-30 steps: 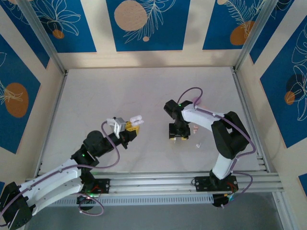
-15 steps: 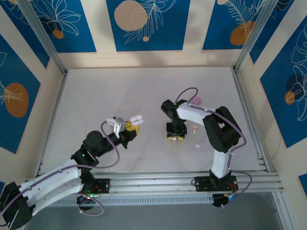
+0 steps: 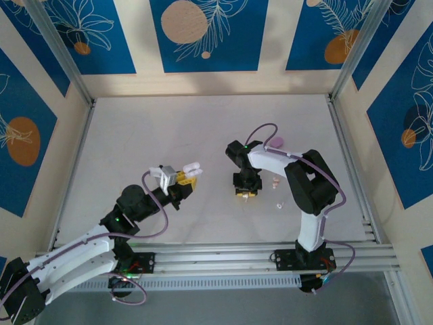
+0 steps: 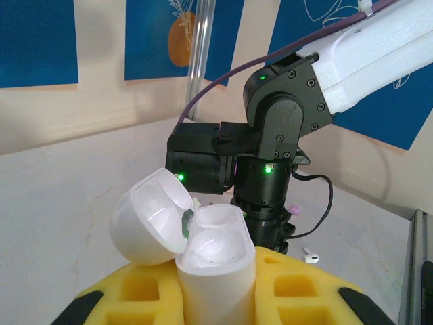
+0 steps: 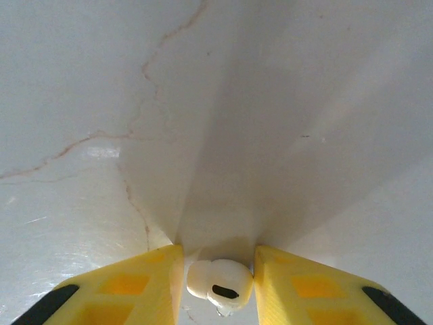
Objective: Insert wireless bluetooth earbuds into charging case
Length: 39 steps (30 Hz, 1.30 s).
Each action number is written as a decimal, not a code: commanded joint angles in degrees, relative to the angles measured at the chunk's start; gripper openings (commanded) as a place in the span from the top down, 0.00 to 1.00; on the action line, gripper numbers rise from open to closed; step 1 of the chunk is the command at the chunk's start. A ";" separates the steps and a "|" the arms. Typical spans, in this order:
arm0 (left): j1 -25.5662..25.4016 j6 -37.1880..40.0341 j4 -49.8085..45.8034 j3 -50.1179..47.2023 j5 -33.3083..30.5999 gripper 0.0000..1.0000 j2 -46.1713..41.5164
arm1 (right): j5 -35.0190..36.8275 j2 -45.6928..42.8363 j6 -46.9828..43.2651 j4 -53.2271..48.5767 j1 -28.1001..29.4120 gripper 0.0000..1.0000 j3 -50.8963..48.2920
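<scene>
Right wrist: the right pincer (image 5: pixel 218 254) brackets a white earbud (image 5: pixel 220 283); whether it grips, I cannot tell. Close squarely on its body before lifting toward the charging case (image 4: pixel 215 247) clenched by the left pincer (image 4: pixel 218 298).

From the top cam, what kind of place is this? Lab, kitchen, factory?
Probably a purpose-built robot test cell, not a home or shop floor. A pale table is boxed in by aluminium posts and walls of blue printed panels. A left arm and right arm are bolted to a rail at its near edge.

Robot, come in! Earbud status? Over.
Left gripper shut on open charging case. Right gripper down, fingers flanking white earbud on table, grip unclear. Two loose earbuds beside it, not blocking.
</scene>
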 commanded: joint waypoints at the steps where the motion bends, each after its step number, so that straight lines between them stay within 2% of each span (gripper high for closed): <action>1: -0.41 -0.39 1.64 1.27 0.39 0.94 -0.79 | 0.55 1.73 -0.94 0.31 0.26 0.71 0.17; 6: -0.41 -0.47 1.64 1.27 0.41 0.94 -0.70 | 1.33 0.25 -2.54 0.66 0.07 0.76 -0.13; 11: -0.42 -0.61 2.06 1.36 0.67 0.94 -0.11 | 1.79 -4.82 -4.19 1.28 0.06 0.76 -0.79; 18: -0.44 -0.80 3.19 1.89 1.94 0.94 1.39 | 2.58 -18.32 -7.58 3.44 1.34 0.76 1.32; 24: -0.46 -1.76 6.45 2.41 3.83 0.94 4.51 | 7.80 -33.90 -16.58 17.00 8.45 0.75 2.89; 27: -0.52 -2.76 8.53 2.68 4.97 0.94 6.39 | 8.66 -37.57 -20.67 23.36 12.37 0.75 3.24; 33: -0.55 -4.70 12.90 3.45 6.52 0.94 9.64 | 4.96 -38.10 -24.85 29.34 17.03 0.75 3.37; 39: -0.53 -6.00 15.42 3.65 7.38 0.94 10.85 | 2.62 -36.18 -25.98 29.53 18.21 0.75 2.49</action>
